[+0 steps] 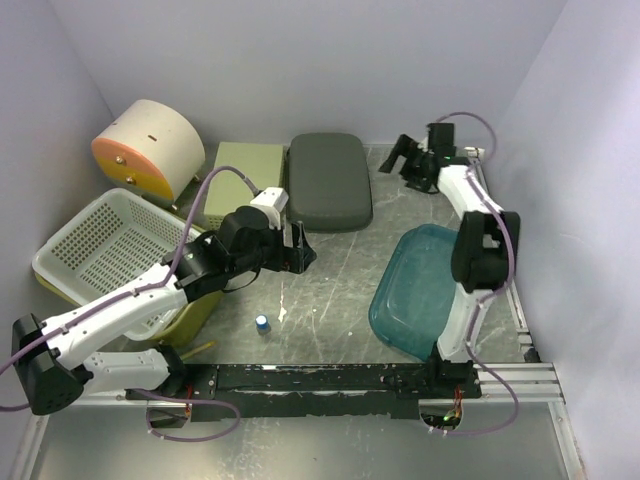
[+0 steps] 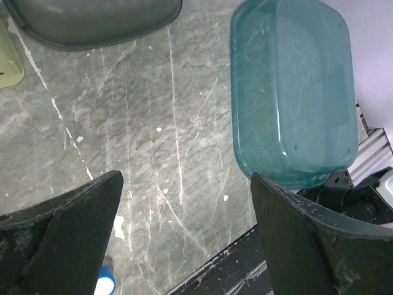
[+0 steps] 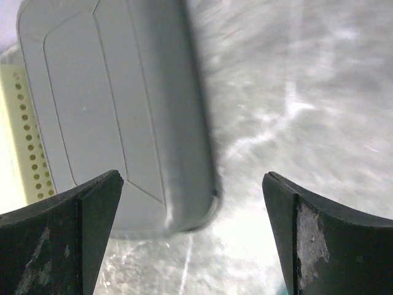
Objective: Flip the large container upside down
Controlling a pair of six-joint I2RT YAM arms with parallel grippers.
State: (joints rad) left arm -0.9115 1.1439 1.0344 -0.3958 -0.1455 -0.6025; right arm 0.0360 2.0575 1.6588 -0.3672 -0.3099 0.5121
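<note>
Left pincer (image 1: 300,250) hangs over the middle of the grey marbled tabletop (image 1: 330,285), fingers spread wide, nothing between them. Its wrist camera confirms it: two dark fingers (image 2: 73,227) far apart, bare scratched stone in the gap.

Over on the right, the teal translucent container (image 1: 420,285) sits on the tabletop just in front of the right arm's base, close to the near rail. From the left wrist it fills the upper right, long side running away from the camera, and from these angles it reads as base-up, though I can't call that for certain. Neither pincer is touching it.

Right pincer (image 1: 412,165) is well away at the back right corner, pointed left toward the dark grey container (image 1: 330,180). It's gaping wide too, empty. Its own view is blurred, but the grey container's rounded corner shows between the fingers (image 3: 67,233), below them and apart.

That grey container lies at the back centre, a pale green box (image 1: 245,170) just beside it on the left. Further left, a cream drum with an orange face (image 1: 150,148), and a white slotted basket (image 1: 100,245) at the left edge. A small blue-capped bottle (image 1: 262,323) stands alone on the tabletop near the left arm, just under the left pincer's lower finger in the wrist view.
</note>
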